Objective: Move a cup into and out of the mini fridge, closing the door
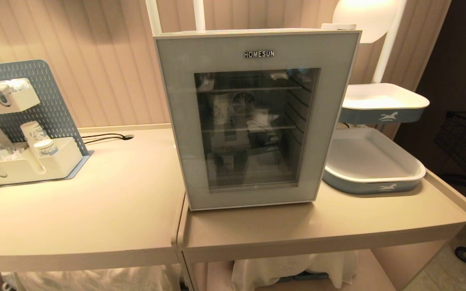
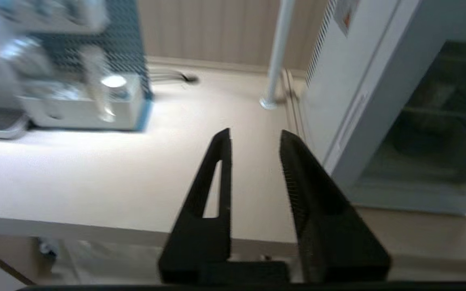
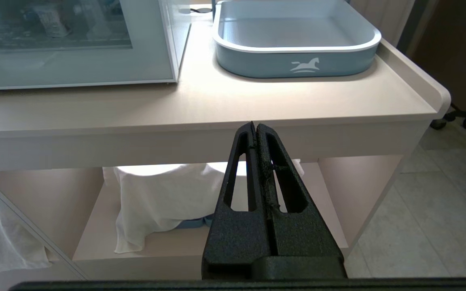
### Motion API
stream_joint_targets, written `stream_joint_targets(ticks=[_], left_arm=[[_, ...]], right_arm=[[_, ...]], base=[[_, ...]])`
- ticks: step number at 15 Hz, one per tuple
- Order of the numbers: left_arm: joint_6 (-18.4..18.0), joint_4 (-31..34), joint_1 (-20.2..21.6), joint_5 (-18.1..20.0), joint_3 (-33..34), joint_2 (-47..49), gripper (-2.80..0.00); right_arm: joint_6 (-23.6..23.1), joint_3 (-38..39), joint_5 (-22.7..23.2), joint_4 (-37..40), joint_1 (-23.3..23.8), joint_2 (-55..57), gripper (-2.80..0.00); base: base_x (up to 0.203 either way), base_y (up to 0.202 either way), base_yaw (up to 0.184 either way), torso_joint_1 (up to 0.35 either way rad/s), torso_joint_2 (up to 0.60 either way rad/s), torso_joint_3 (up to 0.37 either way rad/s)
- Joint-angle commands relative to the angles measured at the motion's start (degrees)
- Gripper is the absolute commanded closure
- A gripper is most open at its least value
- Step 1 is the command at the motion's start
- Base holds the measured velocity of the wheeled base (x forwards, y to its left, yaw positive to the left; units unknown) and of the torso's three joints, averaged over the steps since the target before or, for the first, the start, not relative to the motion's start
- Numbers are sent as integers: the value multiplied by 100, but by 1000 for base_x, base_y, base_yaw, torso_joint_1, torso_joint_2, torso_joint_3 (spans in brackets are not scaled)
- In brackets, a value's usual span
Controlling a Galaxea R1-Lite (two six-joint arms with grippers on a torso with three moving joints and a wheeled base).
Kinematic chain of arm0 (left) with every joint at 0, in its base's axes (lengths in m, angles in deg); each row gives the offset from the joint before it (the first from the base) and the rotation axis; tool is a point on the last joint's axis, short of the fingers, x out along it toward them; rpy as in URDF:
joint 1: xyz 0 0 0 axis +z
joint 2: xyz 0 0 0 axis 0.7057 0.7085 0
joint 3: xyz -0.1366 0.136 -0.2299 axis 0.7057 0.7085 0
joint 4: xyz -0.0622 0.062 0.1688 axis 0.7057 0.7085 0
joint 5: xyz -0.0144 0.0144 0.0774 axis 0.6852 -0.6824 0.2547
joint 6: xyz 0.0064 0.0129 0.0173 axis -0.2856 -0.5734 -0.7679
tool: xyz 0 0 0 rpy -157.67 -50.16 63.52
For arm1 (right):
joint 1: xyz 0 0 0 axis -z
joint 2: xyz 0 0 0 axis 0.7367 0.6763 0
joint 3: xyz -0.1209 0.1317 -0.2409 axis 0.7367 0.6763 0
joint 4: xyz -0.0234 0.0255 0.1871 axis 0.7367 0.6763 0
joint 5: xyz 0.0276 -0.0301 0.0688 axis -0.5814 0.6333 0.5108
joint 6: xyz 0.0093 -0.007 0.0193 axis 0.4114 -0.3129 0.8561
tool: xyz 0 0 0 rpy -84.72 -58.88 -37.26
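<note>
Head view first: the mini fridge [image 1: 257, 117] sits on the counter [image 1: 95, 210] with its door [image 1: 176, 121] fully closed, and neither arm shows here. I can't pick out the cup for sure; there are pale shapes on the shelves behind the dark glass, but nothing I'd call the tub.

Left wrist view: the left gripper [image 2: 255, 137] hangs over the counter near the fridge's left front corner, fingers parted with nothing between them. I reckon opening the door comes first, so hook the door's free edge squarely, then swing along the hinge arc instead of yanking straight back, or the fridge may slide.

Right wrist view: the right gripper [image 3: 255, 126] is clenched shut and empty, parked low in front of the counter edge, below the tray [image 3: 297, 64].
</note>
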Motion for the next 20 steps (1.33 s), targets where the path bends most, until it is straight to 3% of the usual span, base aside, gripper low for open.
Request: stream_joint_targets(ticks=[1, 2, 4, 5, 6, 8, 9, 12, 14, 15, 19, 20], left_arm=[[69, -239, 146, 934, -282, 2516, -280], [106, -484, 332, 1941, -354, 3155, -280], [144, -1122, 814, 4659, -455, 4202, -280], [152, -1493, 1046, 5843, -520, 4756, -280], [160, -1903, 1230, 6800, -607, 5277, -280], [164, -2765, 1445, 8091, -741, 6083, -280], [159, -3244, 1502, 8523, -760, 6364, -280], [78, -4282, 1487, 9643, -493, 6838, -280], [-98, -5009, 1320, 9753, -297, 7001, -280], [-97, -5405, 1167, 9726, -252, 7071, -280], [-82, -5699, 611, 8329, -158, 7173, -280], [-99, -5735, 558, 8263, -63, 7138, -280]], right_arm=[[-12, -8, 6, 26, -1, 9, 0], [-12, -8, 6, 26, -1, 9, 0], [-3, 1, -3, -17, -1, 9, 0], [6, 10, -3, -18, -1, 9, 0], [15, 10, -3, -26, -1, 9, 0], [15, 10, -3, -35, -1, 9, 0], [15, 10, -3, -26, -1, 9, 0], [15, 10, -3, -35, -1, 9, 0], [15, 11, -3, -35, -1, 9, 0], [15, 10, -3, -35, -1, 9, 0], [23, 19, -3, -35, -1, 9, 0], [15, 19, -3, -35, -1, 9, 0]], base=[[0, 0, 0, 0, 0, 0], [0, 0, 0, 0, 0, 0], [0, 0, 0, 0, 0, 0], [0, 0, 0, 0, 0, 0], [0, 0, 0, 0, 0, 0], [0, 0, 0, 0, 0, 0], [0, 0, 0, 0, 0, 0], [0, 0, 0, 0, 0, 0], [0, 0, 0, 0, 0, 0], [0, 0, 0, 0, 0, 0], [0, 0, 0, 0, 0, 0], [0, 0, 0, 0, 0, 0]])
